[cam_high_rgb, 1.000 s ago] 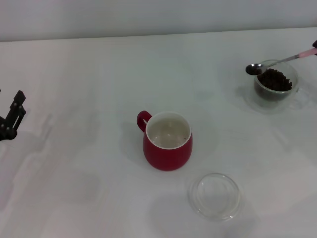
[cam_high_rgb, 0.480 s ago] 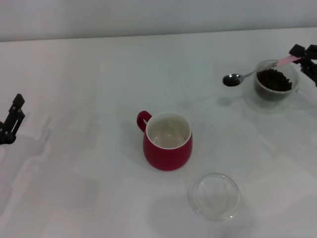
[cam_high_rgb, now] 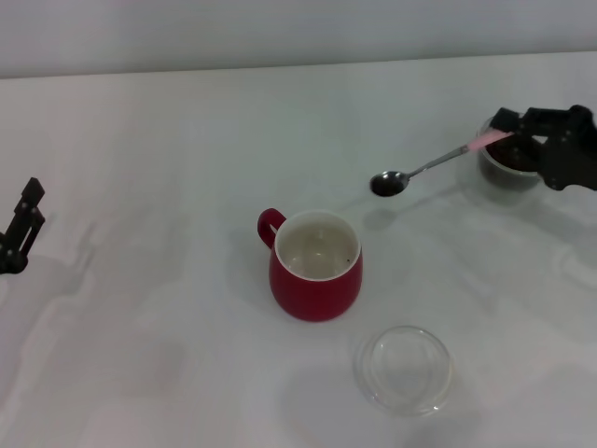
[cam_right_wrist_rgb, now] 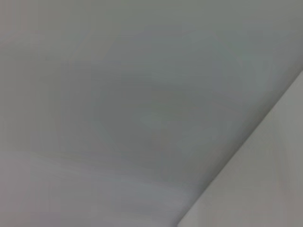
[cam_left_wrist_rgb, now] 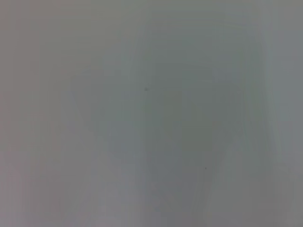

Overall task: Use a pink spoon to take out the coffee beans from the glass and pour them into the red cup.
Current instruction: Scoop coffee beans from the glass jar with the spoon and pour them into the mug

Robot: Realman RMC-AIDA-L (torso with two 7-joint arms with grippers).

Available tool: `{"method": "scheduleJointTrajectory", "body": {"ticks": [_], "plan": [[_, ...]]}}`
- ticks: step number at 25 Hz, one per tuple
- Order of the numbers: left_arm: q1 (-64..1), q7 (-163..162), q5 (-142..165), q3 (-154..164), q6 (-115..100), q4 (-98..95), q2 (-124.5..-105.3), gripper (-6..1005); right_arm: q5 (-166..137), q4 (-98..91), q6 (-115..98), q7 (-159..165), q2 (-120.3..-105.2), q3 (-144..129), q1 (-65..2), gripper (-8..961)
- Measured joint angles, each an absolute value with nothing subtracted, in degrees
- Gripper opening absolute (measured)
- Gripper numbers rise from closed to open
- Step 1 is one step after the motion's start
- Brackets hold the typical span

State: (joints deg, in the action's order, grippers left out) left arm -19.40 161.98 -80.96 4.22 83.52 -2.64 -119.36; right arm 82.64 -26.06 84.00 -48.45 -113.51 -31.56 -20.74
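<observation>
Coffee beans in pink spoon, red cup empty

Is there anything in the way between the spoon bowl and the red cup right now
Nothing visible. The right pincer holds the pink spoon in the air, its bowl between the glass and the red cup. Only bare table lies between them; the glass dish sits off the path, nearer the robot than the cup.
</observation>
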Motion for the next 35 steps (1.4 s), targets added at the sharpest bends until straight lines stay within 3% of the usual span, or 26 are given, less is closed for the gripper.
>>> {"method": "scheduleJointTrajectory", "body": {"ticks": [5,12,35], "plan": [[-19.1,162.0,-80.9,4.2,83.9,-2.6,-119.35,547,82.6,-26.5,85.3,-48.6,-114.65,-33.4,-21.3,199],[-18.9,162.0,-80.8,4.2,84.1,-2.6,-119.36,546,83.2,-25.0,85.6,-50.7,-115.06,-36.6,-22.1,200],[-18.2,162.0,-80.8,4.4,84.8,-1.9,-119.54,547,83.1,-24.9,85.6,-70.1,-115.08,-40.2,-26.7,205]]}}
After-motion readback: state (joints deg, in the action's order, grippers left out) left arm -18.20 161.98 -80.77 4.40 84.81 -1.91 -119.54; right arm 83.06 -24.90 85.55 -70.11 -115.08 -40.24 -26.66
